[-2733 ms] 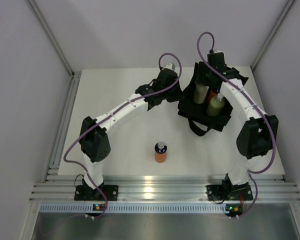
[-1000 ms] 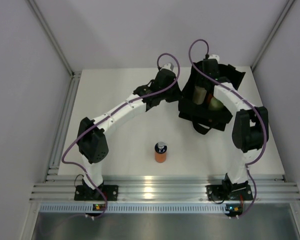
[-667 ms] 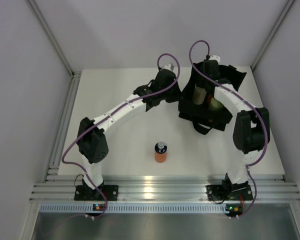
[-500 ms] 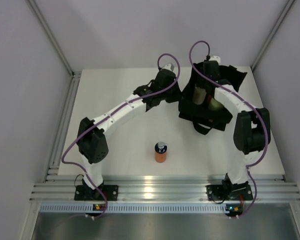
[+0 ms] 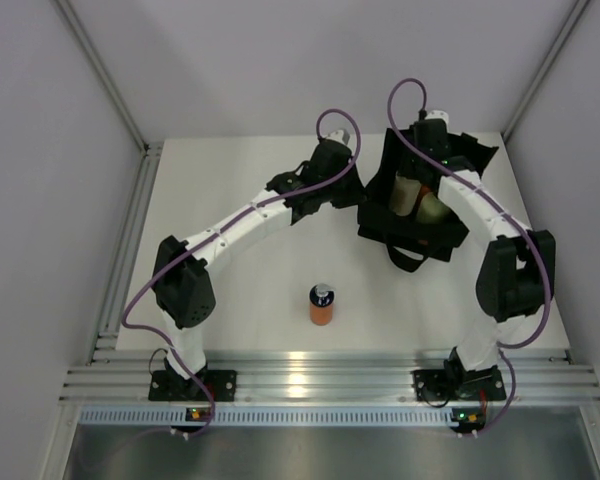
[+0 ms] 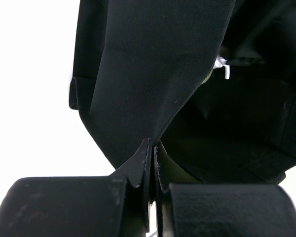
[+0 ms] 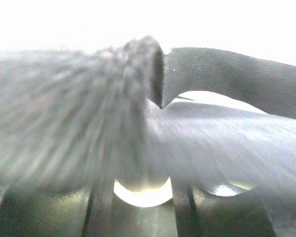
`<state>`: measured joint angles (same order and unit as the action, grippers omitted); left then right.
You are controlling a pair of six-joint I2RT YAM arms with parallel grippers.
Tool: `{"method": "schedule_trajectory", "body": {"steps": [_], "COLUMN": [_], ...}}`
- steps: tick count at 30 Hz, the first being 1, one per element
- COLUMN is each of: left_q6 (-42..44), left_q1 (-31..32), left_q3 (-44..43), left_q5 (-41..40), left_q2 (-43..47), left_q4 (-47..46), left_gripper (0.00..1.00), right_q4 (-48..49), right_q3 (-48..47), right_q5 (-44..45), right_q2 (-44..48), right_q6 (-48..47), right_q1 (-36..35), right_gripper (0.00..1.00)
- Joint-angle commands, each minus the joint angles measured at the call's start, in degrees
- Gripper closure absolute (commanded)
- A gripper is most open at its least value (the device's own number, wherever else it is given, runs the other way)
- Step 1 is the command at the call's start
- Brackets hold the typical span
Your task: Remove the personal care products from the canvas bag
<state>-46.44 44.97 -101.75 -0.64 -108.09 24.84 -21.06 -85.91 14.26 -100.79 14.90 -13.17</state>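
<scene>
The black canvas bag stands open at the back right of the table. My left gripper is shut on the bag's left wall, and the fabric edge is pinched between its closed fingers. My right gripper reaches down into the bag. A pale cream round top sits between its fingers, sharp while the bag fabric blurs past. The beige cylinder and the yellow-green bottle show inside the bag. One orange bottle with a dark blue cap stands on the table. The other orange bottle shows partly inside the bag.
A bag strap loops out onto the table at the bag's near side. The white table is ringed by grey walls, with an aluminium rail along the near edge. The bag's far flap sticks out to the right.
My right arm has shifted: the elbow swung out to the right and the wrist drew back and up at the bag. The left arm and the orange bottle on the table have not moved.
</scene>
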Motion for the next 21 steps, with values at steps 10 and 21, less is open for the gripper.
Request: {"method": "schedule_trajectory", "body": {"steps": [10,21], "left_q6": [0.2,0.56], "left_q1": [0.38,0.38], "left_q3": [0.15,-0.2], "left_q5": [-0.67,-0.76], "left_q2": [3.15,2.71], "left_q4": [0.3,0.3], "left_gripper": [1.0,1.0], "right_q4": [1.82,-7.76], "right_q3": [-5.41,-13.05], "right_q5": [-1.87,-7.76], "right_q2": [15.44,19.49], "right_q6": [-1.01,-5.05], "right_q1": [1.22,0.34], "right_gripper": [1.0,1.0]}}
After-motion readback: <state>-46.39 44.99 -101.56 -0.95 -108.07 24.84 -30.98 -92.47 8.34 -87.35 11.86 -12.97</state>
